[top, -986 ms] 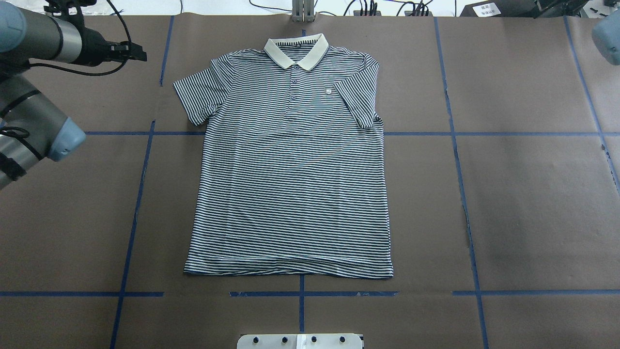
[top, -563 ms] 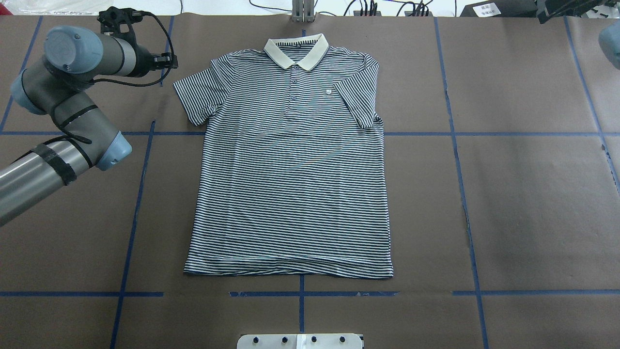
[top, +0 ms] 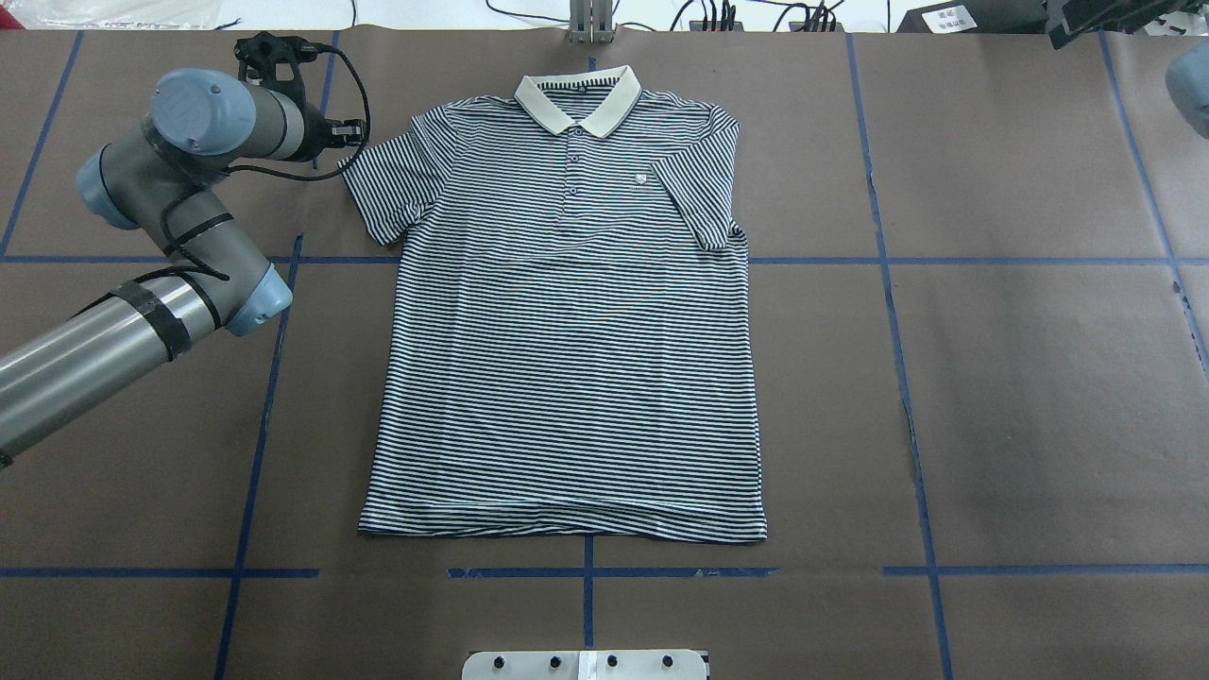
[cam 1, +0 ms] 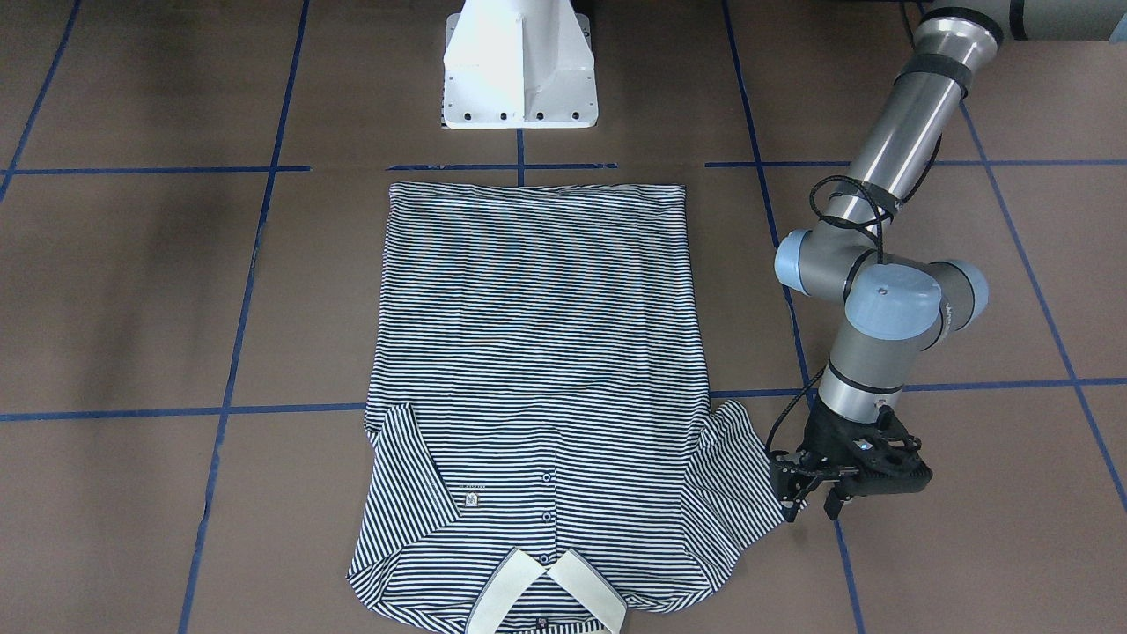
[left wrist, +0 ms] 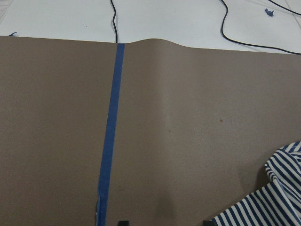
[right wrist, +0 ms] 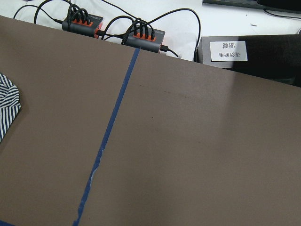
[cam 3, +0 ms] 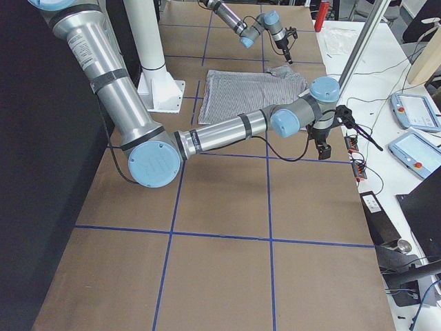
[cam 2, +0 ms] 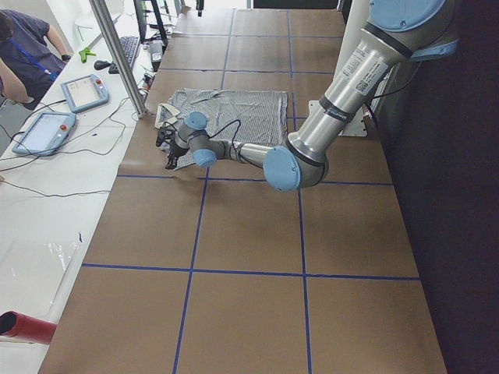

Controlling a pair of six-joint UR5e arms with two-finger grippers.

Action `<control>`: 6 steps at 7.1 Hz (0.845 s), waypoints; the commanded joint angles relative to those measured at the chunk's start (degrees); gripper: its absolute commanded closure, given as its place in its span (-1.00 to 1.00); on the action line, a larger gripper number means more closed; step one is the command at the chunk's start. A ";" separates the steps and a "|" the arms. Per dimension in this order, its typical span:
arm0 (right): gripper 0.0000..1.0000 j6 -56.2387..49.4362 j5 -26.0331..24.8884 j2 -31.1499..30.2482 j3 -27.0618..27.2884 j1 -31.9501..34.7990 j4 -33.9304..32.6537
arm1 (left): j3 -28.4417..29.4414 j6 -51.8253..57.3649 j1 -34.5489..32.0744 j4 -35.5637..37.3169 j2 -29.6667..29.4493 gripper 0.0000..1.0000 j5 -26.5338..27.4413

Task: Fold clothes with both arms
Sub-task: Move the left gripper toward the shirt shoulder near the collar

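Note:
The striped polo shirt point(top: 567, 331) lies flat and face up on the brown table, collar point(top: 578, 99) at the far edge. My left gripper point(cam 1: 810, 509) hangs just off the tip of the sleeve point(cam 1: 740, 458) on my left, a little above the table, jaws open and empty. The left wrist view shows that sleeve's edge point(left wrist: 263, 207) at the bottom right. The right arm point(cam 3: 227, 131) reaches to the far right table edge, well clear of the shirt point(cam 3: 255, 89). Its gripper point(cam 3: 324, 141) shows clearly only in the right side view, open and empty.
Blue tape lines point(top: 260, 416) mark a grid on the brown table cover. The white pedestal base point(cam 1: 519, 79) stands at the shirt's hem end. Power strips point(right wrist: 113, 30) and cables lie past the far edge. A person point(cam 2: 23, 54) and tablets point(cam 2: 82, 92) are beyond it.
The left arm has swung in from the left edge to beside the shirt's sleeve. The shirt has not moved, and the right arm has hardly shifted.

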 commanded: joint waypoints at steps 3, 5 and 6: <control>-1.00 0.00 -0.05 -0.01 -0.17 -0.02 0.00 | 0.85 2.70 0.69 -0.11 0.11 -0.14 0.13; -1.00 0.00 -0.05 -0.10 -0.17 -0.02 0.00 | 0.76 2.72 0.86 -0.20 0.11 -0.13 0.13; -1.00 0.00 -0.05 -0.10 -0.17 -0.02 0.00 | 0.76 2.72 0.95 -0.20 0.20 -0.13 0.04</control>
